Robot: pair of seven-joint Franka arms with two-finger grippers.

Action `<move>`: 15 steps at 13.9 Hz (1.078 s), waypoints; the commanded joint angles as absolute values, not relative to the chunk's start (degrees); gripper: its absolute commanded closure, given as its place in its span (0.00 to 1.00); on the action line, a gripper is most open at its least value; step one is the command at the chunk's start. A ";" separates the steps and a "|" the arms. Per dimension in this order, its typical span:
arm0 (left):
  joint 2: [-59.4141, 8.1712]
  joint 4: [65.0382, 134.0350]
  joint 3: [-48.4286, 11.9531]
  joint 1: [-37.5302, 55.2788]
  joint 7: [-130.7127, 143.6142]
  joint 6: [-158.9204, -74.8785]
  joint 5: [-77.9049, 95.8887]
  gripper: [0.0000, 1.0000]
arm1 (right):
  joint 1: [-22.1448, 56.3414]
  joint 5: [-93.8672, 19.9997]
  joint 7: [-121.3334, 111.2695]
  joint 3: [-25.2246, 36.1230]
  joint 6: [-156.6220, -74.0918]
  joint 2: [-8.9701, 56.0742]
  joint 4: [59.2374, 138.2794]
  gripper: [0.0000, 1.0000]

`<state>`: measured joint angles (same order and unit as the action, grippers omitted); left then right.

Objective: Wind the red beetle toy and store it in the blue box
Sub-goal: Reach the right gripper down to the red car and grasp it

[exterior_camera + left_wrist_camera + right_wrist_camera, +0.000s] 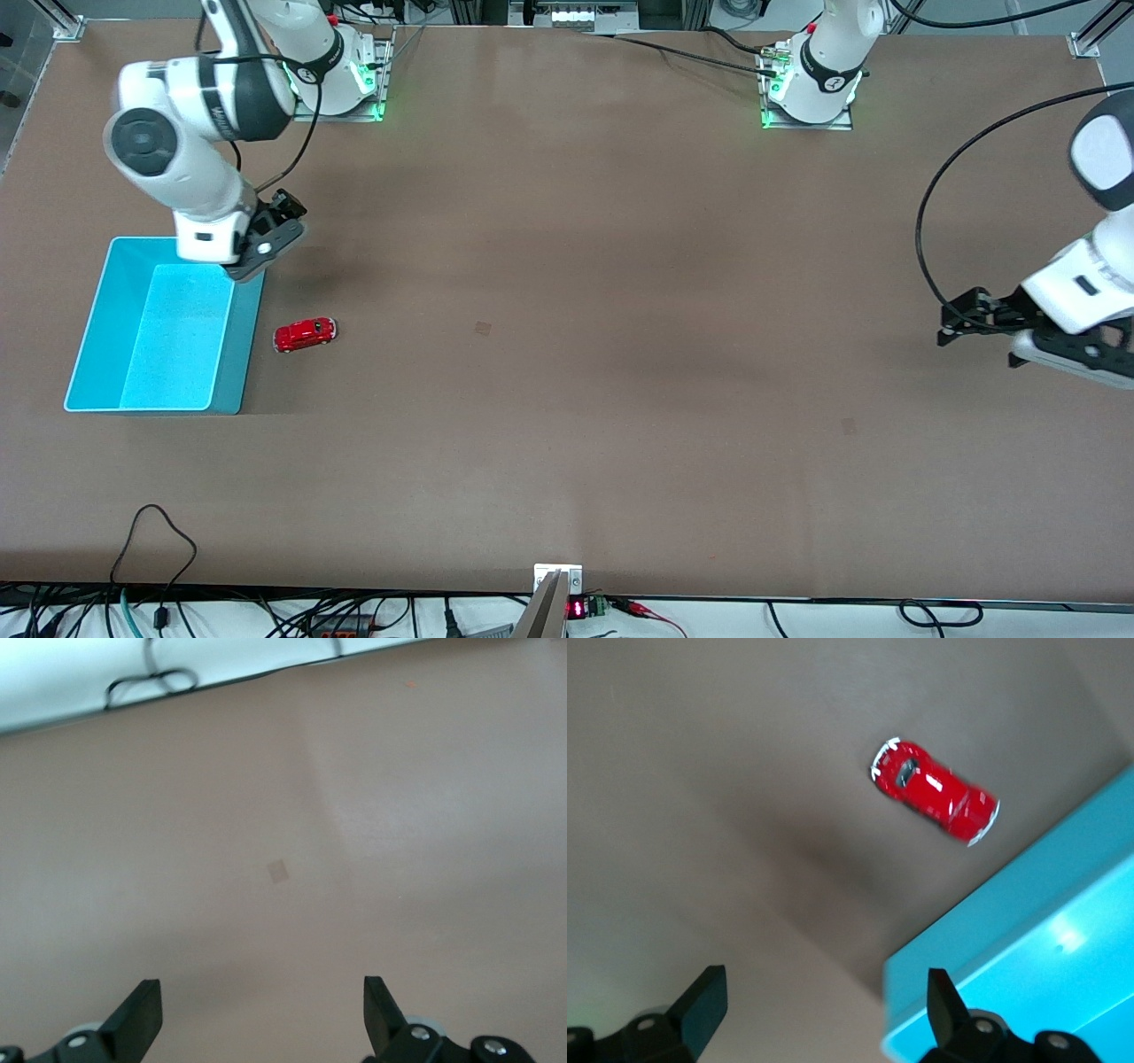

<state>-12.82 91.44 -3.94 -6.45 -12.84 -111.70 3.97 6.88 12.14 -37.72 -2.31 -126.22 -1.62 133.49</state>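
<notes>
Toy: the red toy (305, 334) sits on the table (567, 372), just beside the box (89, 341) on the side toward the left arm's end, touching nothing.
Toy's long axis: runs roughly across the front view, tilted a little, about square to the box's long wall.
Box: open top, nothing visible inside; the toy is outside it, so storing is not yet done, and I judge winding is not yet done either.
Right gripper (282, 232): released, jaws wide apart and holding nothing; it hangs over the box's corner farthest from the front camera, at the rim.
Toy from the right jaws: ahead of the gap and off toward the box-side finger, as the right wrist view shows (935, 803); the box rim (1010, 912) lies under that same finger.
Left gripper (961, 321): released, empty, over bare table at the left arm's end; that arm is moving.
Nearer arm: the right, by far.
Next move, as I judge it: the right jaws must shift off the box toward the toy and close across its narrow width.
</notes>
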 commanded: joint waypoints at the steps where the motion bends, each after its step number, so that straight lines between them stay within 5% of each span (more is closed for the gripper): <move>1: -11.69 85.62 0.17 -1.85 -2.40 -102.60 3.43 0.00 | 6.77 14.77 -55.73 -2.20 -135.48 1.65 134.03 0.00; 4: -9.59 84.11 6.23 3.24 -0.17 -96.52 3.60 0.00 | 3.62 14.33 -67.66 -2.28 -146.75 8.68 133.24 0.00; 9: -8.44 85.51 -2.62 -3.85 1.76 -95.45 3.17 0.00 | 1.85 14.41 -71.88 -2.20 -158.27 17.47 132.98 0.00; 13: -5.46 90.07 -2.99 -4.66 2.11 -97.20 3.25 0.00 | 1.32 14.41 -73.65 -2.20 -164.52 21.53 132.89 0.00; 14: -4.41 92.18 -2.99 -4.66 2.20 -98.08 3.34 0.00 | 1.23 14.41 -73.74 -2.20 -164.97 22.06 132.89 0.02; 15: -3.00 94.29 -2.99 -4.66 2.20 -99.13 3.25 0.00 | 1.06 14.41 -74.09 -2.20 -165.93 22.50 132.98 0.22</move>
